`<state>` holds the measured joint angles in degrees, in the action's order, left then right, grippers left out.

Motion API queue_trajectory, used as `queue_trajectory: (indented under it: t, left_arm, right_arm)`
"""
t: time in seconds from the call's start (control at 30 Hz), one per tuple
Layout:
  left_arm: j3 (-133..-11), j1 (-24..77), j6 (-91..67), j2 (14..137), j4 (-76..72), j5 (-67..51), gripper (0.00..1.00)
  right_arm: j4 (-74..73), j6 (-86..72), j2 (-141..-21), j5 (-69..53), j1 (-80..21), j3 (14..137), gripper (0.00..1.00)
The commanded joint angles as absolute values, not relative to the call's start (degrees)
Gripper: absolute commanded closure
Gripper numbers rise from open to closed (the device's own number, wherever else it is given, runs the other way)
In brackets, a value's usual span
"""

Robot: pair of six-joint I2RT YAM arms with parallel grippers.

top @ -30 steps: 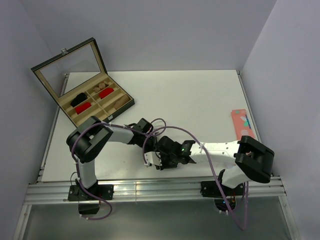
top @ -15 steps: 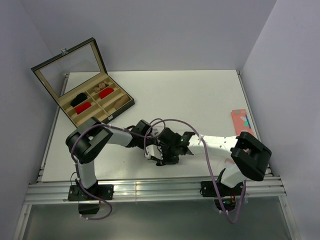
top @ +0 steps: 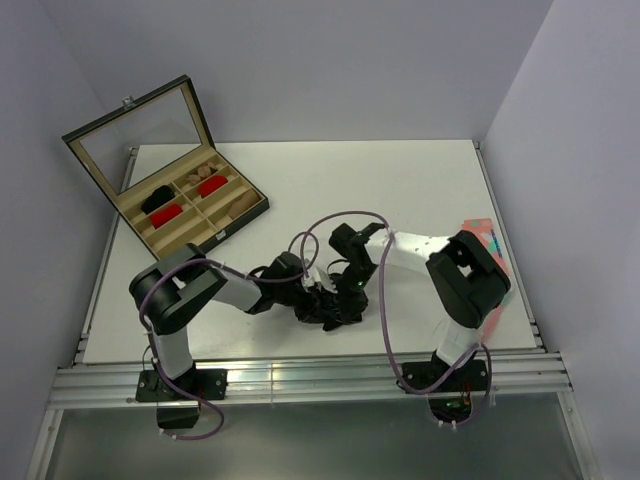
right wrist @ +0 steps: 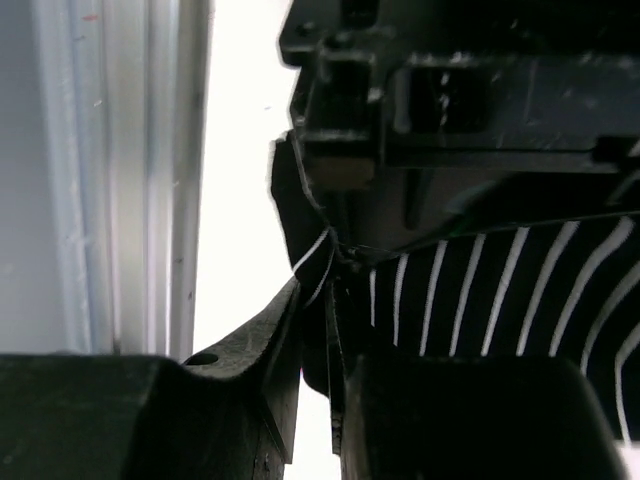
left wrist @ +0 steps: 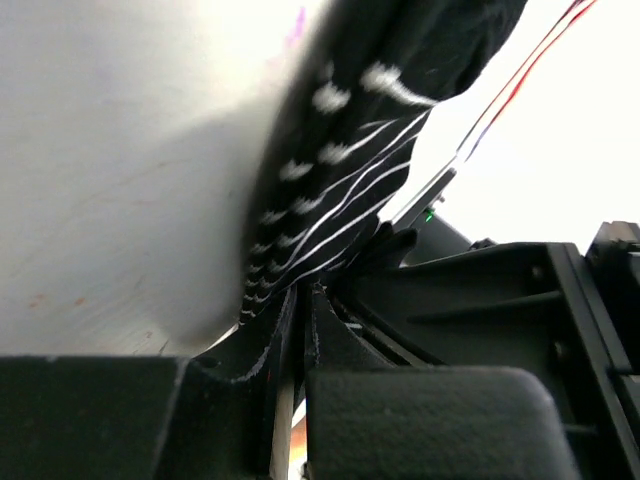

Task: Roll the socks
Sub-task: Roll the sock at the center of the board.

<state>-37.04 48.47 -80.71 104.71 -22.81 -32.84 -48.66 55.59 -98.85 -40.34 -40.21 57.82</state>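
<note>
Left gripper (top: 316, 300) and right gripper (top: 347, 288) crowded together at the white table's (top: 420, 190) front middle from above, jaws unreadable there, no tan-brown sock discernible. From the left wrist, fingers (left wrist: 430, 410) pinched the short black fabric sock with thin white stripes (left wrist: 340, 190); opposing pulls could probably drag it free. From the right wrist, that gripper nipped only its edge; the roll's shape was hidden.

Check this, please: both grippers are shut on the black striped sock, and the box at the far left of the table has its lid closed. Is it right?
Not quite: the lid of the box is open, standing upright, as the top external view shows. The rest holds: the left gripper and the right gripper are both shut on the black striped sock.
</note>
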Motion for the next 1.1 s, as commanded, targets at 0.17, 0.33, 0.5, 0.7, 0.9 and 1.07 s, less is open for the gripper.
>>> queue_trajectory:
  t: [0.17, 0.33, 0.5, 0.7, 0.9, 1.07]
  left_arm:
    - [-29.71, 54.05, -86.04, 101.69, -34.1, -14.69, 0.91]
    - [-27.6, 55.72, -85.7, 99.15, -37.18, -8.53, 0.92]
    - [-26.81, 58.01, -84.47, 98.17, -37.79, -4.14, 0.91]
    - [-24.0, 60.38, -80.35, 93.87, -38.24, 4.56, 0.83]
    - [-23.12, 63.72, -74.54, 87.46, -34.29, 14.66, 0.79]
    - [-23.38, 68.63, -67.08, 81.13, -30.15, 23.98, 0.77]
  right_arm:
    - [-65.46, 61.78, -109.85, -47.81, -33.67, 68.63, 0.81]
    - [-67.06, 60.74, -114.52, -47.55, -31.64, 72.76, 0.81]
    - [-68.9, 57.83, -118.03, -46.67, -31.55, 75.67, 0.81]
    - [-70.22, 56.87, -121.54, -45.7, -31.46, 77.6, 0.81]
    - [-70.14, 55.28, -123.31, -44.91, -31.38, 78.57, 0.82]
    - [-70.83, 53.7, -124.98, -44.39, -31.38, 80.33, 0.82]
